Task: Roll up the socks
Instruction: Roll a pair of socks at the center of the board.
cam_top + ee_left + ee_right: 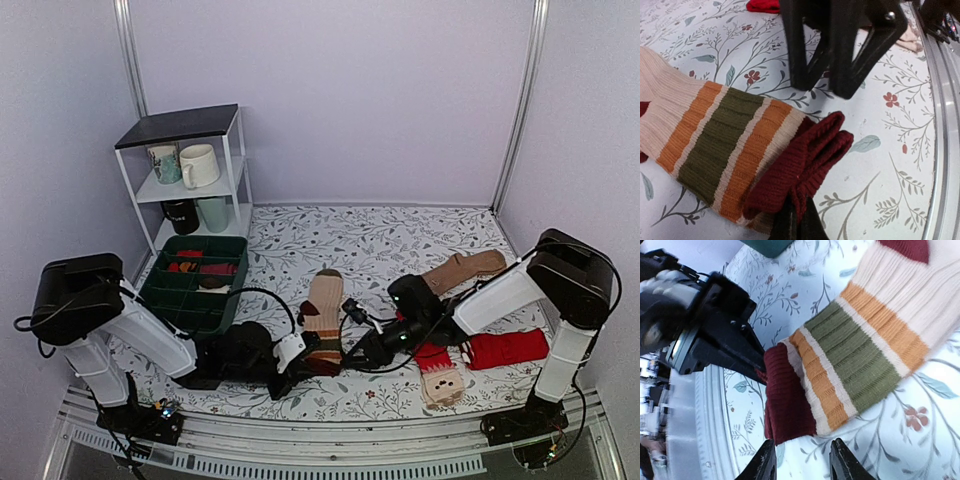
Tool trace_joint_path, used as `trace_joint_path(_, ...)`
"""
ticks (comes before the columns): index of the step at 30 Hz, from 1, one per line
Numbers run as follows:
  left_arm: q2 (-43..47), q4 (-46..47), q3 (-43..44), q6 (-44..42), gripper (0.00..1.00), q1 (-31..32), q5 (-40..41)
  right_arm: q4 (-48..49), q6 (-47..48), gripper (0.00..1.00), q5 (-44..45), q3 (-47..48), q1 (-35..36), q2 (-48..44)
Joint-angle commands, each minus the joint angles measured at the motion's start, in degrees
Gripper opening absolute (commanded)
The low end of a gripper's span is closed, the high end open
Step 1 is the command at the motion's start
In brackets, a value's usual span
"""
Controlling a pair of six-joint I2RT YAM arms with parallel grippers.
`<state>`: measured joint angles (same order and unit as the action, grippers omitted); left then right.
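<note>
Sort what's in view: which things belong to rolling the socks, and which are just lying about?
Job: striped socks; left gripper pinching their maroon toe; right gripper open nearby.
Lying about: red socks; brown socks; green bin; shelf; mugs.

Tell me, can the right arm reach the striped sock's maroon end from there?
Probably yes: the right gripper stands open just short of the maroon end, nothing between, though the left gripper is pinching it.

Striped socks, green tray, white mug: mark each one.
striped socks [715,145], left wrist view, on the green stripe.
green tray [210,241], top external view, on its far rim.
white mug [202,165], top external view, on its body.
</note>
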<state>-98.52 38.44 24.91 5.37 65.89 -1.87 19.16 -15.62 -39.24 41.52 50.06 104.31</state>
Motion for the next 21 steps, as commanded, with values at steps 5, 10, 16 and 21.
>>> trace_joint_path(5, -3.5, -7.2, 0.3, 6.5, 0.0, -3.7, -6.7, 24.9, 16.7, 0.38, 14.6, -13.4, 8.4, -12.6)
trace_joint_path(10, -4.3, -6.9, -0.1, 7.1, 0.0, -4.2, -8.4, 20.3, 23.0, 0.41, 19.5, -11.3, 11.6, -10.5)
trace_joint_path(16, -4.7, -6.0, -0.1, 6.8, 0.0, -4.6, -8.9, 20.2, 25.3, 0.48, 23.8, -8.2, 11.9, -5.1)
trace_joint_path(21, -4.8, -5.7, -0.2, 6.5, 0.0, -4.9, -8.9, 17.1, 27.5, 0.47, 20.3, -5.7, 12.1, -2.0)
